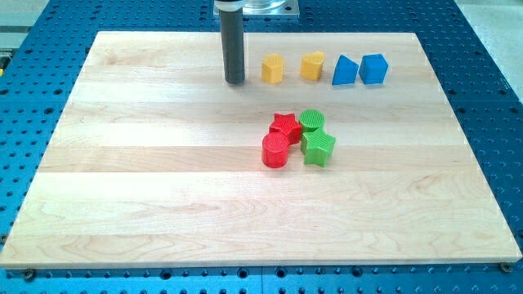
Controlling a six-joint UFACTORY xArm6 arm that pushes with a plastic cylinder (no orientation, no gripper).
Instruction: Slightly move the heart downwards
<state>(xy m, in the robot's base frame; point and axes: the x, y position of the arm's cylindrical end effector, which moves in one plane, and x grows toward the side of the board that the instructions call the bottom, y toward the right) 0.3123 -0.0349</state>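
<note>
In the camera view, a pale wooden bench [163, 188] with visible grain bands is seen lying on a blue perforated base [490, 98]. Broad open room is seen on the bench towards the view's left and the view's bottom of my tip [235, 82]. The bench's top edge lies close behind the rod, so less room is left there.

My tip is planted on the bench near the top edge, a little left of centre. It is a plain dark rod end, so nothing is clasped or carried by it, and no block is touched.

The yellow heart [311, 65] is found to the view's right of my tip and slightly nearer the view's top, with its notch turned upward. A yellow block [272, 69], of angular shape not clearly made out, is placed between my tip and the heart, apart from both. Bare wood is left just below the heart, down to the cluster.

Further to the view's right of the heart, two blue blocks are set side by side, nearly touching: a blue wedge-like block [345, 71] and a blue cube-like block [373, 69].

Below and to the right of my tip, four ribbed blocks are packed together: a red star [286, 125], a green cylinder [311, 120], a red cylinder [275, 151] and a green star [318, 148]. All blocks are seen as matte and solid-coloured.
</note>
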